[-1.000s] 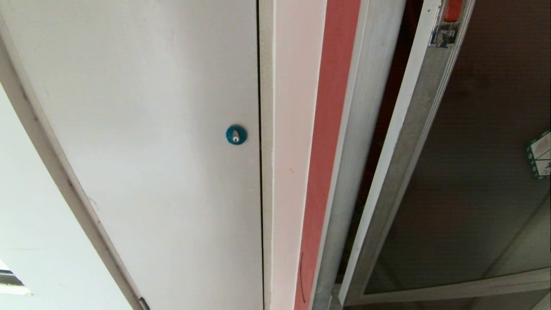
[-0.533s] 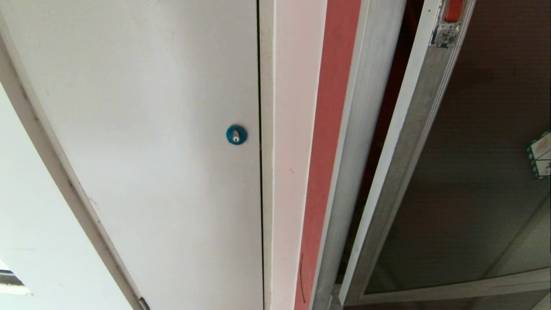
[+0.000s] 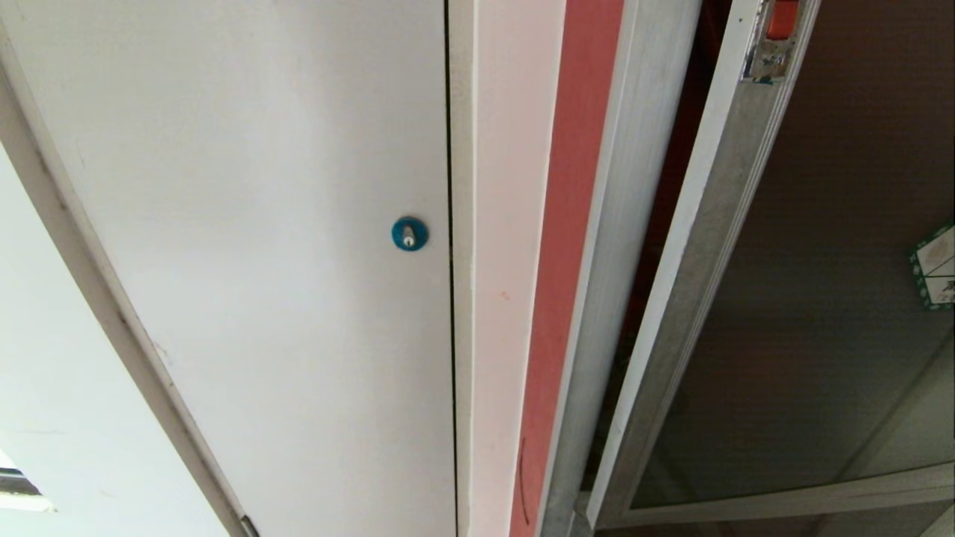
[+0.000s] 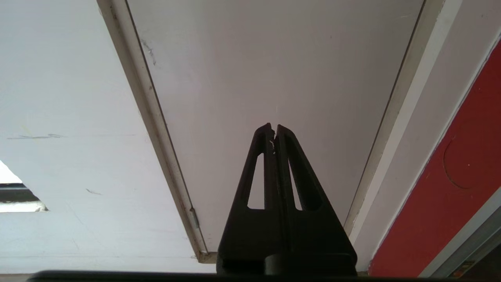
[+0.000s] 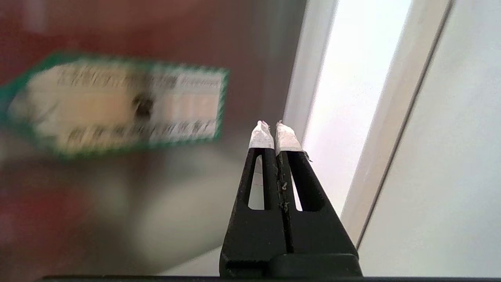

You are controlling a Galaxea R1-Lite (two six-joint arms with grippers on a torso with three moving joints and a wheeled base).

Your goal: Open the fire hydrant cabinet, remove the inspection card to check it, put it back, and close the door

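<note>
The left gripper (image 4: 274, 129) is matte black plastic: two tapering fingers (image 4: 291, 164) with long triangular cut-outs. The right gripper (image 5: 275, 127) has the same black slotted build, its fingertips (image 5: 287, 139) wrapped in frayed white tape.

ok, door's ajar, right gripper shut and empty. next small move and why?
Probably press the right gripper against the door to swing it closed: a dark gap shows between the door and the cabinet, an inspection card is in sight, and the left gripper sits idle by the white door.
</note>
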